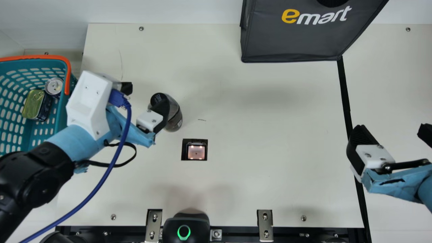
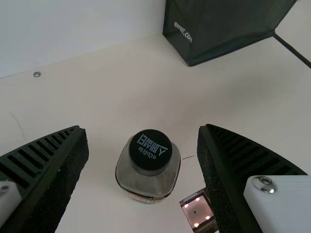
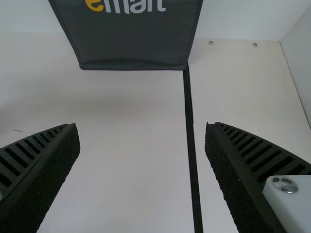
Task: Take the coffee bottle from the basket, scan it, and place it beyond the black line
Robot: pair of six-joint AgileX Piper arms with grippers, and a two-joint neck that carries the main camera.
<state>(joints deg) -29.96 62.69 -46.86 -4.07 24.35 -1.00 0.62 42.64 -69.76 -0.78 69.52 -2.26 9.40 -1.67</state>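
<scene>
The coffee bottle [image 1: 174, 118] stands on the table beside the basket [image 1: 61, 111], partly covered by a finger of my open left gripper [image 1: 145, 100]. In the left wrist view, the bottle's black cap [image 2: 150, 151] shows between the spread fingers of that gripper [image 2: 142, 129], with no finger visibly touching it. The lit scanner [image 1: 196, 152] lies just in front of the bottle. My right gripper [image 1: 393, 132] is open and empty over the black line [image 1: 345, 94]. In the right wrist view, the line [image 3: 190, 121] runs between that gripper's [image 3: 141, 125] parted fingers.
A dark shopping bag [image 1: 297, 40] stands at the back, its corner at the line's far end. A can [image 1: 54, 86] and a tin [image 1: 33, 104] lie in the basket. A black device [image 1: 185, 227] with a green ring sits at the front edge.
</scene>
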